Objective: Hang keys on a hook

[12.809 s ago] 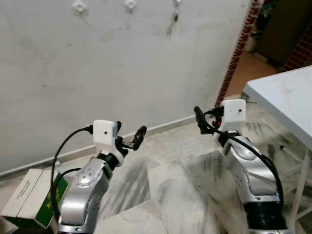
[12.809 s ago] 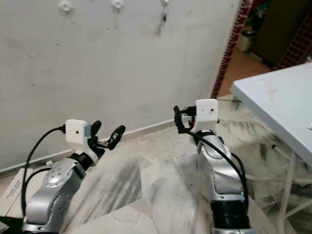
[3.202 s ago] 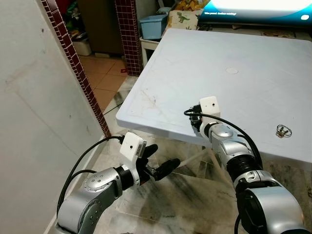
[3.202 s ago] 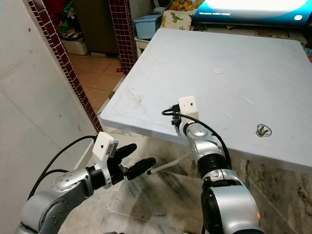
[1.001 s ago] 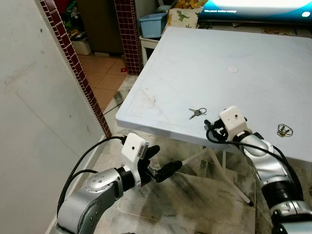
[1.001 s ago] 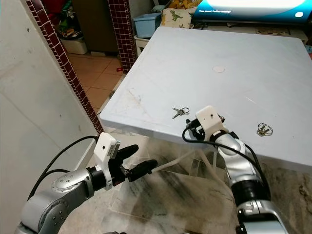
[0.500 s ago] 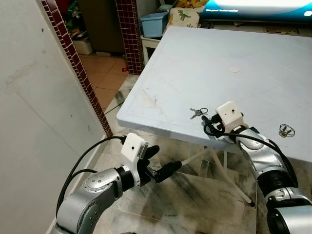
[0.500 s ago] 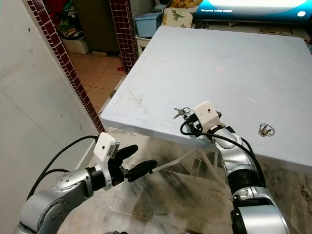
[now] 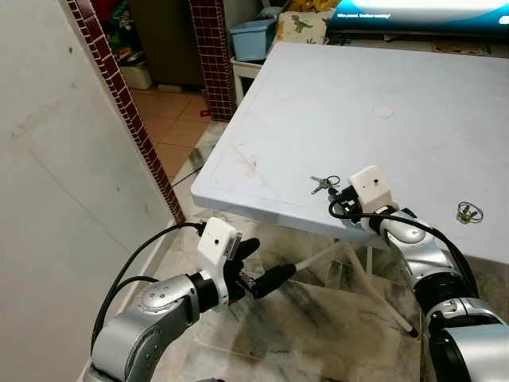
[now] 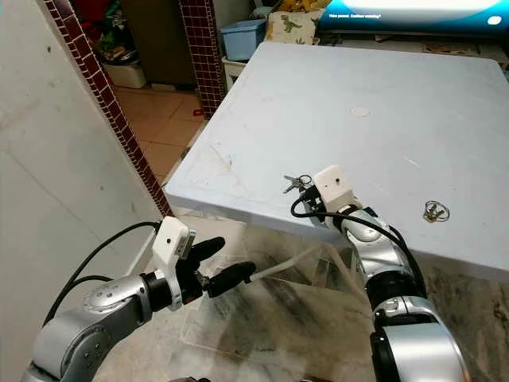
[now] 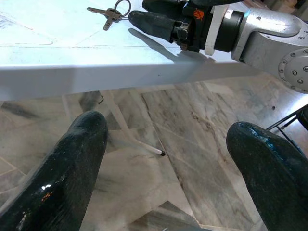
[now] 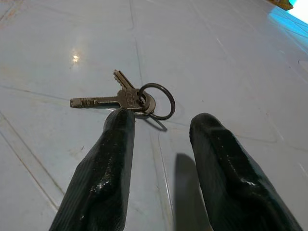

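A small bunch of keys (image 9: 324,184) on a dark ring lies near the front edge of the pale table (image 9: 318,111). My right gripper (image 12: 163,120) is low over the tabletop just to the right of the keys (image 12: 125,98). It is open, with one fingertip (image 12: 121,118) right at the key heads and the ring lying ahead of the gap. My left gripper (image 9: 269,256) is open and holds nothing, off the table's front edge over the floor. In its wrist view the keys (image 11: 111,10) and the right gripper's fingers (image 11: 154,21) lie on the tabletop.
A second key ring (image 9: 469,212) lies further right on the table. A white wall (image 9: 48,199) and a red-tiled pillar (image 9: 119,87) stand on my left. A blue bin (image 9: 250,40) is beyond the table. White table legs (image 9: 350,263) cross the marble floor underneath.
My right gripper has slid forward and left across the tabletop until its tips reach the keys. The left arm stays put. Long before, I faced a wall with hooks.
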Available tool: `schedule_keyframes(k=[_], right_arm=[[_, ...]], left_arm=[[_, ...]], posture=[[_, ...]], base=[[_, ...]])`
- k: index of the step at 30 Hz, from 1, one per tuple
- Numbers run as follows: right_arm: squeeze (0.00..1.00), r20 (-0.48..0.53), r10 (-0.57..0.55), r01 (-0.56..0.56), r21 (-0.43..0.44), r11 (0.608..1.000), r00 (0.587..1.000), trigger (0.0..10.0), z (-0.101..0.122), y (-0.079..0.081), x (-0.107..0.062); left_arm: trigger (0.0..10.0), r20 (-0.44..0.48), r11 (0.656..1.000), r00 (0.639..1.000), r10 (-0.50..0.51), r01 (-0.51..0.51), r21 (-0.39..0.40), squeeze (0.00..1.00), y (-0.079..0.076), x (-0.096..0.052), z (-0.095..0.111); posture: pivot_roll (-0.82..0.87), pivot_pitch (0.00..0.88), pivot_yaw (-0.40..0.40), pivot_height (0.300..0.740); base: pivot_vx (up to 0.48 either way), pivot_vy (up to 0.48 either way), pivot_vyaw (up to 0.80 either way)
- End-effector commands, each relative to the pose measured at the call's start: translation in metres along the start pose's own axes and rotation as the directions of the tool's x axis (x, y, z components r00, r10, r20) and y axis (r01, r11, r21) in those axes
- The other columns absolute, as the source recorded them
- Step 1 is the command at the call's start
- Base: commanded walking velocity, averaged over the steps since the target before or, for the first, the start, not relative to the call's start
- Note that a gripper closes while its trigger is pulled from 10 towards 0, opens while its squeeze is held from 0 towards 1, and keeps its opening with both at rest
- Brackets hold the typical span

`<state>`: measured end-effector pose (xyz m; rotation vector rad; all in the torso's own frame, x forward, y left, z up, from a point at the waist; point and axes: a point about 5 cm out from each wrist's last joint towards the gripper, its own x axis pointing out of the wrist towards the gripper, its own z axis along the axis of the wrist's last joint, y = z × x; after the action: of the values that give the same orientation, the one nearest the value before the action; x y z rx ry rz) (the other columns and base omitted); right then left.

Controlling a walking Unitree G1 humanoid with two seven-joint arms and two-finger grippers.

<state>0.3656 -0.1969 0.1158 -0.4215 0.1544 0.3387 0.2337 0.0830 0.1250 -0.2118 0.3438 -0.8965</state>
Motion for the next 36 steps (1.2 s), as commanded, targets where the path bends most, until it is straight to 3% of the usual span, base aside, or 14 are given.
schedule_keyframes(k=[1, 20, 36], right_arm=[[0.00, 0.022, -0.004, 0.004, 0.004, 1.000, 1.000, 0.0, 0.006, -0.001, 0.002], [0.00, 0.022, -0.012, 0.012, -0.009, 1.000, 1.000, 0.0, 0.005, 0.000, 0.004], [0.00, 0.071, -0.074, 0.075, -0.009, 0.997, 0.995, 0.0, 0.018, -0.011, 0.005]], left_arm=[[10.0, 0.002, 1.000, 1.000, -0.013, 0.013, 0.024, 0.00, -0.002, -0.002, 0.005], [10.0, 0.001, 1.000, 1.000, -0.015, 0.015, 0.020, 0.00, -0.003, -0.002, 0.004], [10.0, 0.005, 1.000, 1.000, -0.020, 0.020, 0.016, 0.00, -0.004, 0.000, 0.004]], posture=[[0.07, 0.078, 0.111, 0.740], [0.07, 0.079, 0.110, 0.740], [0.06, 0.084, 0.103, 0.740]], base=[[0.000, 0.000, 0.00], [0.000, 0.000, 0.00], [0.000, 0.000, 0.00]])
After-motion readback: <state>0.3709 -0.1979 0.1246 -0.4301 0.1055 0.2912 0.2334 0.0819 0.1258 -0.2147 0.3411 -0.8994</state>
